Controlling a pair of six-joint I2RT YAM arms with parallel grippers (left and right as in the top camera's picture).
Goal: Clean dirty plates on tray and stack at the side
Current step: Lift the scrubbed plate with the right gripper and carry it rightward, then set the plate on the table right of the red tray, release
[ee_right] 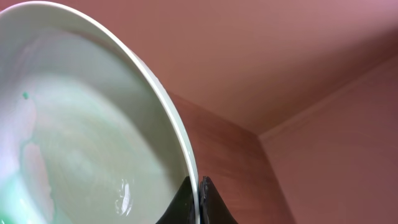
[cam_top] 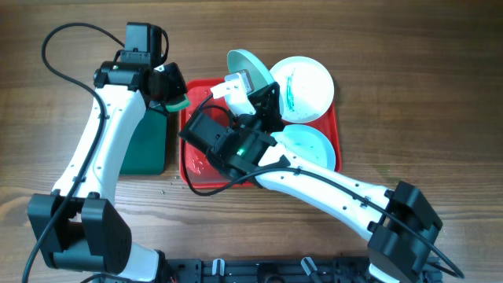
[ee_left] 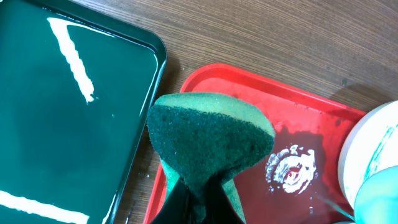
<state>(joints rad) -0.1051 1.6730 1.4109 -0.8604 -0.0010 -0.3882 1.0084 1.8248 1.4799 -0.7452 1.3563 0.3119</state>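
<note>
Right wrist, like overhead, shows the right tool (ee_right: 198, 198) clamped on a plate (ee_right: 93, 143); left tool (ee_left: 198, 193) pinches a sponge (ee_left: 208, 134).

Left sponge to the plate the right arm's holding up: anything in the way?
Nothing visible. The sponge in the left gripper hangs over the red tray's edge. The held plate is tilted up beyond it, its rim pinched in the right gripper's jaws. In the overhead view, the gap between them shows tray floor.

The left tool (ee_left: 196, 200) pinches a green sponge (ee_left: 208, 140) over the red tray (ee_left: 261, 87), beside a dark green tray (ee_left: 56, 155).
</note>
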